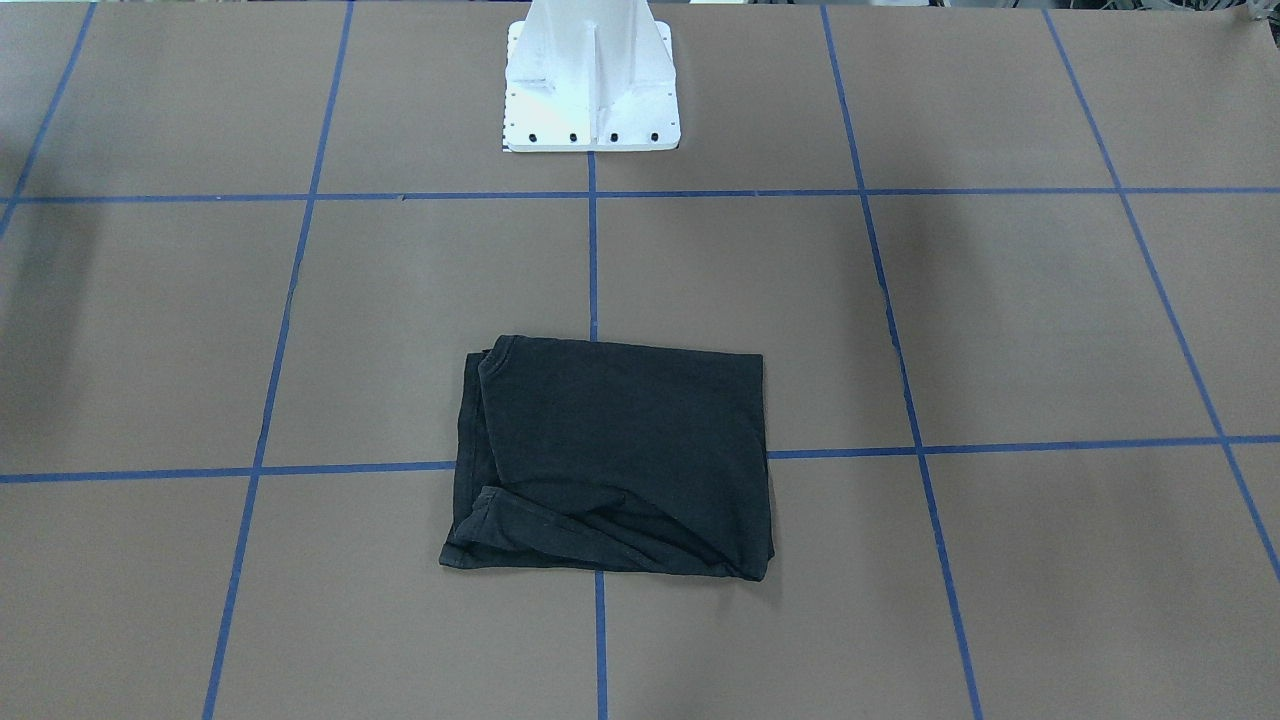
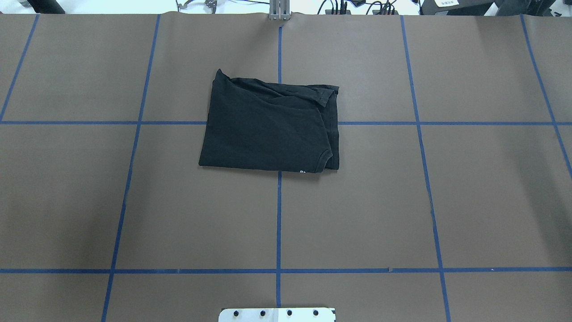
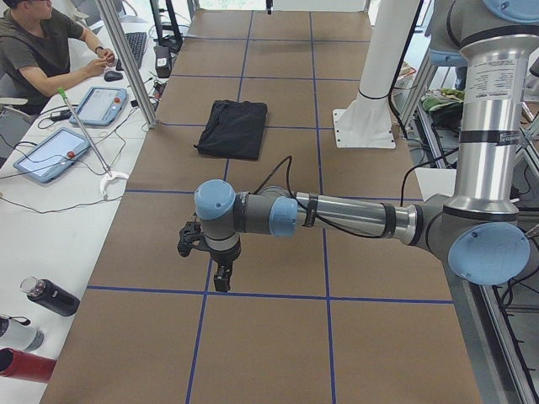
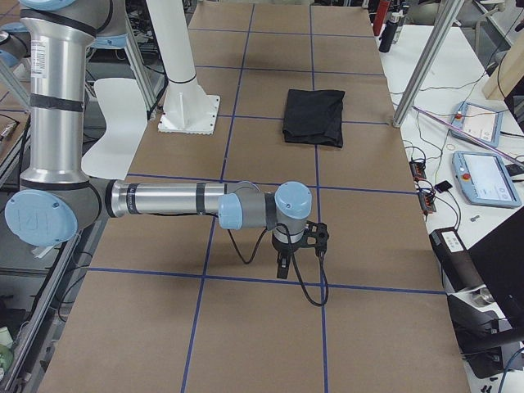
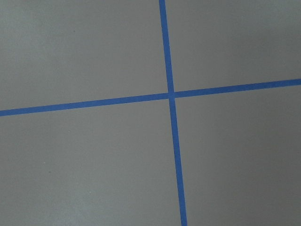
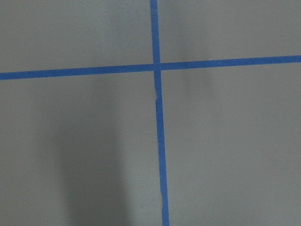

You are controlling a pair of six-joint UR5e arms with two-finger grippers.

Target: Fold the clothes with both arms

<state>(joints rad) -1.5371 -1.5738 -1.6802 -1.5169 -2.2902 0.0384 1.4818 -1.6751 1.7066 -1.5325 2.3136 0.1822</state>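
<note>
The clothes are one black T-shirt [image 1: 615,460], folded into a rough rectangle on the brown table cover near the table's middle. It also shows in the overhead view [image 2: 268,127], where a sliver of white print peeks out at its near edge. My left gripper [image 3: 221,279] hangs over bare table far from the shirt [image 3: 233,128], and I cannot tell if it is open or shut. My right gripper [image 4: 282,267] hangs likewise at the other end, far from the shirt [image 4: 313,115], its state unclear too. Both wrist views show only table cover and blue tape.
The white pedestal base [image 1: 592,90] stands at the robot's side of the table. Blue tape lines [image 2: 279,214] grid the cover. A person [image 3: 42,50] sits at a side desk with tablets [image 3: 50,156] and bottles [image 3: 46,295]. The same tablets [image 4: 483,176] show in the right view.
</note>
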